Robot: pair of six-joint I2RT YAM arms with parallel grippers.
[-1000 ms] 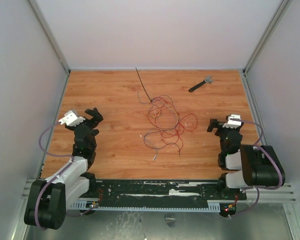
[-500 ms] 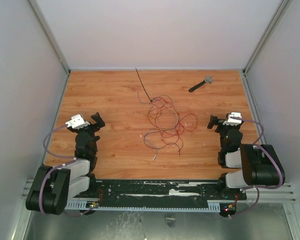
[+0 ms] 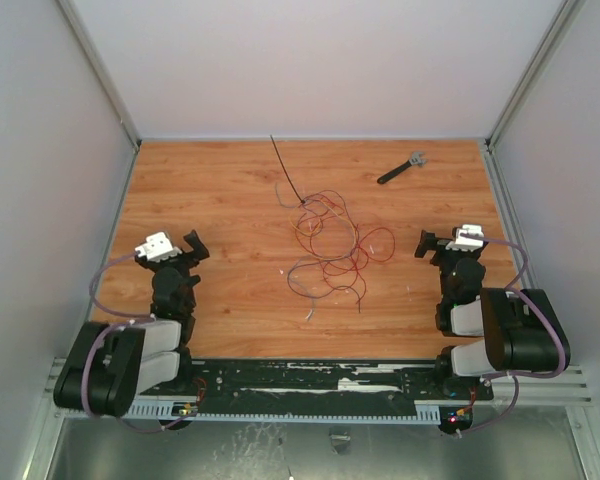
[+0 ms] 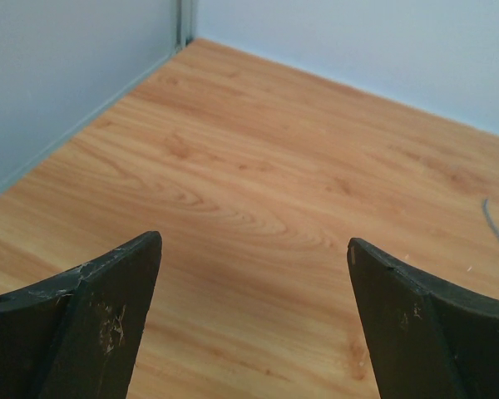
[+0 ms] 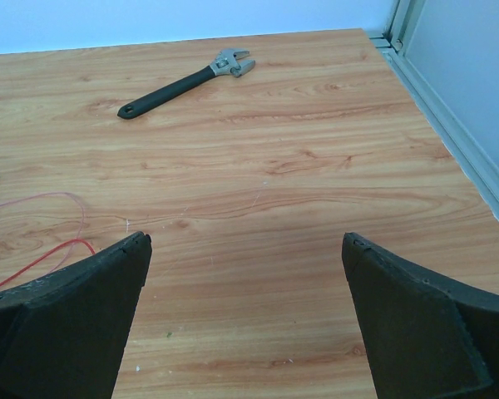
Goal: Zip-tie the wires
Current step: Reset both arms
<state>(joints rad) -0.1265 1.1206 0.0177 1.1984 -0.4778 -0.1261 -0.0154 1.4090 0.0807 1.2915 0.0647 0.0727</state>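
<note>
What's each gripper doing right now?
Left black two-finger gripper: open, holding nothing.
Right black two-finger gripper: open, holding nothing.

No text, number or brand can be read in any view — the wrench (image 5: pixel 183 85) lying on the bench (image 3: pixel 230 190) shows a black handle and a grey head, and any stamping on it is too small to tell. The white block on the left wrist (image 3: pixel 156 245) and the one on the right wrist (image 3: pixel 468 238) are likewise too small to read.
</note>
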